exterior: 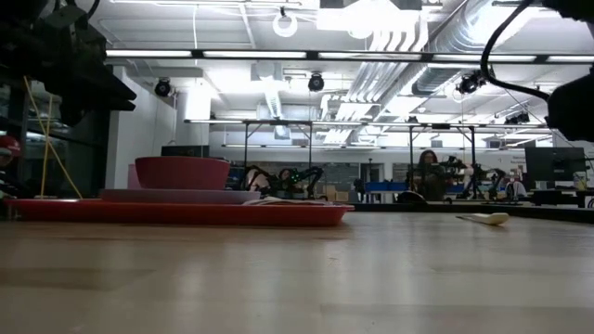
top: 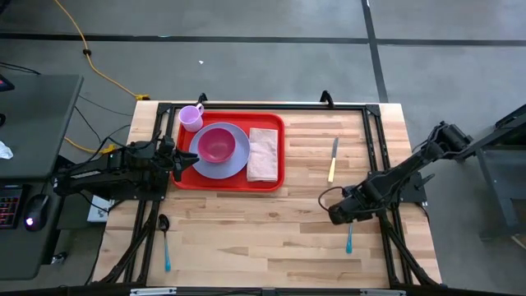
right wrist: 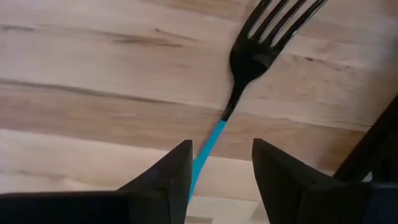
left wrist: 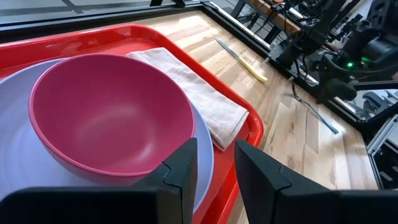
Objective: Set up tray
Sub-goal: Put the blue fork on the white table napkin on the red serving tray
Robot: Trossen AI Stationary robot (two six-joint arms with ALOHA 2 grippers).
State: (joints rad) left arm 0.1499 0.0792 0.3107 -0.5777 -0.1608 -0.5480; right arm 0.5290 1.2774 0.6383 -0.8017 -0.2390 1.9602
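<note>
We see the large flat red plastic tray (top: pixel 228 181) lying on the pale wooden table (top: pixel 271 238) toward its far left corner, one long side close to the far edge. On the tray sits a round lavender plate (top: pixel 233 167) with a deep pink bowl (top: pixel 217 145) resting on it. A folded off-white cloth napkin (top: pixel 265 154) lies flat along the tray's right side, just beside the plate, and a small lavender cup (top: pixel 191 117) stands at the tray's far left corner.

The left gripper (top: pixel 178 162) is at the tray's left edge. In its wrist view its two dark fingers (left wrist: pixel 184 168) stand a little apart over the near part of the plate and hold nothing.

The right gripper (top: pixel 340 215) hangs over the bare table near its right edge, well apart from the tray. Its fingers (right wrist: pixel 168 180) are spread, and between them we see the blue handle of a black-headed fork (right wrist: pixel 249 59) lying on the wood; we cannot tell whether they touch it.

A knife with a pale yellow handle (top: pixel 333 159) lies on the table to the right of the tray. A black spoon with a blue handle (top: pixel 164 240) lies near the left edge, toward the near side.
</note>
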